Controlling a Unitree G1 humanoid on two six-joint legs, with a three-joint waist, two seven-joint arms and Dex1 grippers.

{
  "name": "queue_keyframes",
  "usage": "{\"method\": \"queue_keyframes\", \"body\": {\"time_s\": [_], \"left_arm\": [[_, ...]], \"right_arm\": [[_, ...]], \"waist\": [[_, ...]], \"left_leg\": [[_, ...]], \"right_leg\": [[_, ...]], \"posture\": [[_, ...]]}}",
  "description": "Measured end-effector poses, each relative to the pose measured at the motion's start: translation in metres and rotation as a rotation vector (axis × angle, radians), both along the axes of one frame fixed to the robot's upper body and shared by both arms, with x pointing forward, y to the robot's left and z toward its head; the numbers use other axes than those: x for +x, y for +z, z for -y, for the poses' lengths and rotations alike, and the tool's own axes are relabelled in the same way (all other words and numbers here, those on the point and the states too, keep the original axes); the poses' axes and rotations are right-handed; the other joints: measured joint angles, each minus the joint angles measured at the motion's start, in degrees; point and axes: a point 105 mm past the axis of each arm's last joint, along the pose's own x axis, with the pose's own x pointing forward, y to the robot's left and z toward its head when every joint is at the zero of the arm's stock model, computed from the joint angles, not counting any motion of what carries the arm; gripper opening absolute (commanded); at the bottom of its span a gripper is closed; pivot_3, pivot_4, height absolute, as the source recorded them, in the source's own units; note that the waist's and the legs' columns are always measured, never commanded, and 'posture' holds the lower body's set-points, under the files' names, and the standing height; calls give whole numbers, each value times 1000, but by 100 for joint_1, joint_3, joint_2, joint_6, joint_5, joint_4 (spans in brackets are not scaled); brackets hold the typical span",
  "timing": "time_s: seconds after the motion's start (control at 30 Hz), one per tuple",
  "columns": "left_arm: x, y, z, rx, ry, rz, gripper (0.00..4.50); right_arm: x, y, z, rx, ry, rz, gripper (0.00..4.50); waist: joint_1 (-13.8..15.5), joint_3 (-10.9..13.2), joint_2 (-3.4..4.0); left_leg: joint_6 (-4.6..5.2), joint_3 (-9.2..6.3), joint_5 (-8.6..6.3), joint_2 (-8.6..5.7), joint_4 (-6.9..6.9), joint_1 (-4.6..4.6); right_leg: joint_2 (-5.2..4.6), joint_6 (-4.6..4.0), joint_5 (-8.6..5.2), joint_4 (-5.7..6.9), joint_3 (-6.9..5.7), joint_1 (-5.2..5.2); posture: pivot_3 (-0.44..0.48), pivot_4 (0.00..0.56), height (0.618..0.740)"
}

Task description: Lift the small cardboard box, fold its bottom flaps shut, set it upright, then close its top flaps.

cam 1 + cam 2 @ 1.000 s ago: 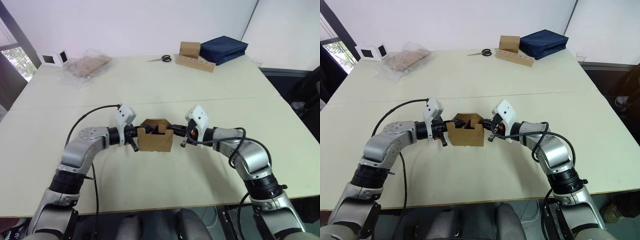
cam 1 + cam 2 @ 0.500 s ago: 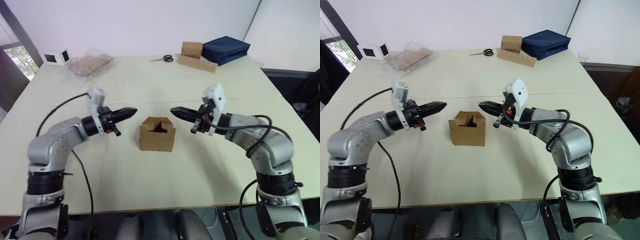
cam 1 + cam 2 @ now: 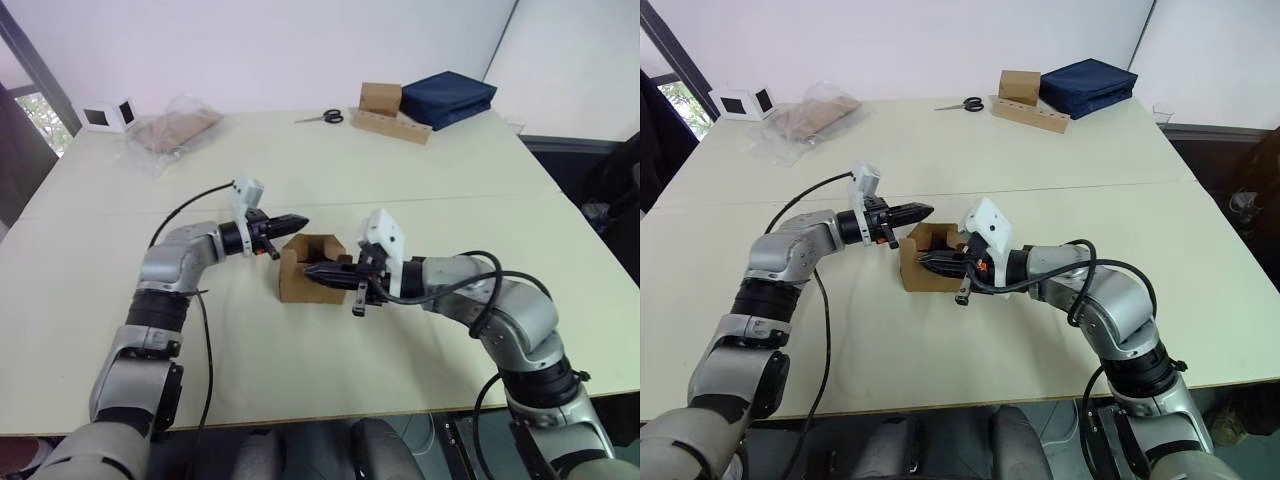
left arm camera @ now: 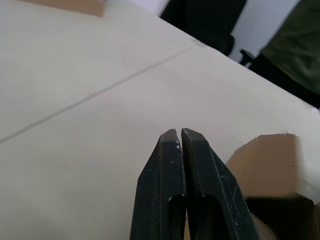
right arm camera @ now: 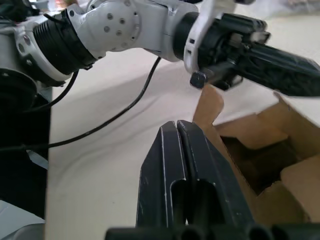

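Observation:
The small cardboard box (image 3: 298, 288) stands on the table (image 3: 300, 370) with its top open. One of the top flaps (image 5: 206, 107) sticks up at the left wall, and others lean inward over the dark inside. The bottom flaps are hidden under it. My left gripper (image 3: 301, 220) is shut and points at the box's rear left top edge, just above it. The right gripper (image 3: 308, 269) is shut too. Its fingers (image 5: 180, 165) reach across the near side of the opening, with the tips by the standing flap. In the left wrist view the box (image 4: 270, 160) sits beside my shut fingers (image 4: 172, 175).
At the far edge lie scissors (image 3: 322, 118), a squarish brown box on a holed cardboard strip (image 3: 390, 113) and a navy bag (image 3: 447, 98). Far left are a clear plastic bag of cardboard (image 3: 175, 128) and a white cube (image 3: 108, 116). A seam crosses the table behind the box.
Half a second ago both arms were spread wide, away from the box. They have swung back in: left gripper to its rear left edge, right gripper across its top.

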Motion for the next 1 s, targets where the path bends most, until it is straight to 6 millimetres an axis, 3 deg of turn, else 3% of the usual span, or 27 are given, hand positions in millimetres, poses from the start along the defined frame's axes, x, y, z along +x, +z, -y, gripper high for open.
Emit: {"method": "queue_keyframes", "body": {"time_s": [0.47, 0.77, 1.0], "left_arm": [[-8, -4, 4, 9, -92, 3, 105], [-15, -17, -10, 52, -76, -23, 105], [-13, -12, -22, 61, -12, -13, 105]], "right_arm": [[26, -33, -2, -100, -66, -20, 0], [29, -36, -2, -129, -53, 21, 0], [30, -36, -2, -122, -57, 25, 0]], "waist": [[14, 0, 0], [24, 0, 0], [8, 0, 0]], "left_leg": [[0, -1, 0, 0, 0, -1], [0, -2, 0, 0, 1, 0], [0, -3, 0, 0, 0, 0]], "right_leg": [[-3, 0, 0, -2, 0, 1], [-4, 0, 0, -2, -1, 4], [-3, 1, 0, -2, -1, 3]], "posture": [[0, 150, 740], [0, 150, 740], [0, 150, 740]]}}
